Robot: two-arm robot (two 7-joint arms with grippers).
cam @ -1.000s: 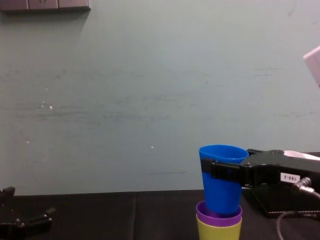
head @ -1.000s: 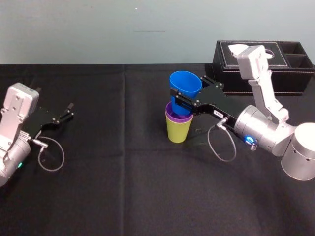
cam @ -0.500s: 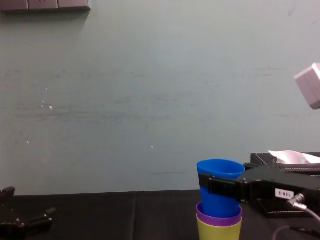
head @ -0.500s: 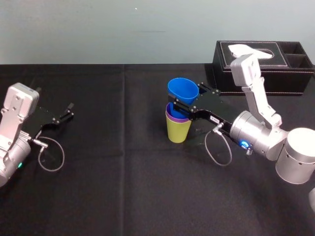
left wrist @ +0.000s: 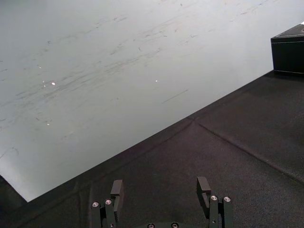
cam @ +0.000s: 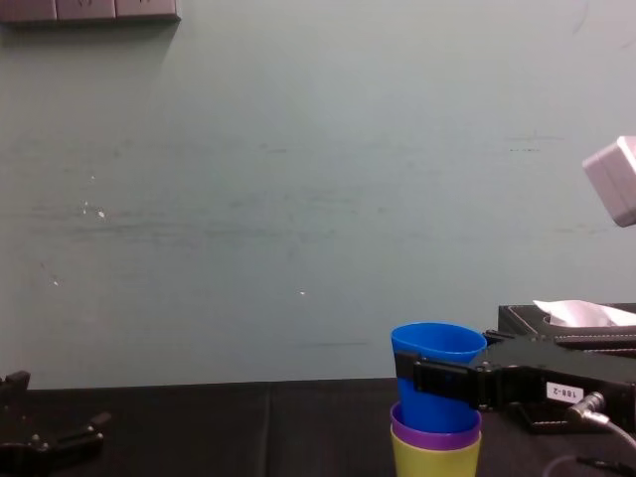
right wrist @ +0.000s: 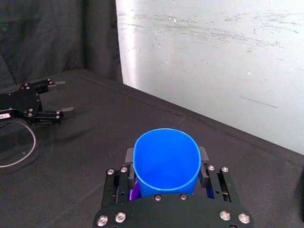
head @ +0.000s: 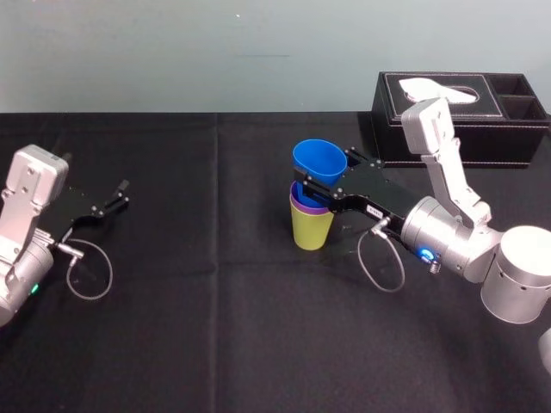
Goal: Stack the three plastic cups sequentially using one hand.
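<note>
A yellow-green cup [head: 311, 228] stands upright on the black table, with a purple cup [head: 299, 203] nested in it so that only its rim shows. The blue cup [head: 317, 160] sits partly down inside the purple cup [cam: 433, 435], tilted a little. My right gripper [head: 322, 180] is shut on the blue cup [right wrist: 165, 161], one finger on each side below its rim. The chest view has the blue cup [cam: 435, 374] above the yellow-green cup [cam: 435, 459]. My left gripper [head: 122, 193] rests at the table's left, open and holding nothing; its fingers [left wrist: 116, 191] stand apart.
A black tissue box [head: 459, 116] with white tissue stands at the back right, close behind my right arm. The black cloth [head: 215, 327] covers the table, with free room in front and between the arms. A pale wall rises behind.
My right gripper has lowered the blue cup farther down into the purple cup, and the arm has shifted slightly left. The left arm has not moved.
</note>
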